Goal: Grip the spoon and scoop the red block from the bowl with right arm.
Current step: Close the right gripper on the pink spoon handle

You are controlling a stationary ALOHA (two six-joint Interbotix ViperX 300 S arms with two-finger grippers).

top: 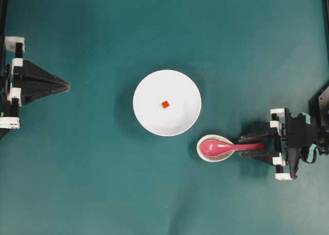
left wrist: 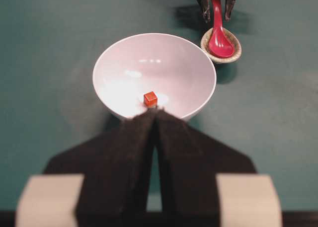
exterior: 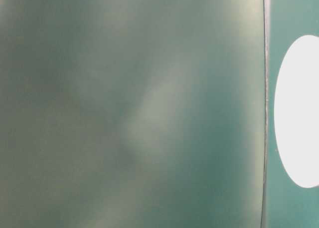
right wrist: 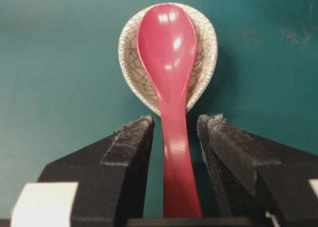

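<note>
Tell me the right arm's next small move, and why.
Probably close the right gripper on the spoon. Its fingers are open on either side of the handle, with a gap on each side, and the spoon lies in its rest, so nothing is gripped yet.

One large round white bowl [top: 167,103] is seen on the teal table [top: 92,183], with a single tiny red-orange cube [top: 165,104] counted inside it. One glossy pink-red soup spoon [right wrist: 171,78] is laid in one speckled off-white teardrop-shaped rest [right wrist: 206,53], its handle framed between the jaws. Two black robot arms are pictured, each ending in one two-fingered gripper, one at the left [top: 64,85], one at the right [top: 249,146].
</note>
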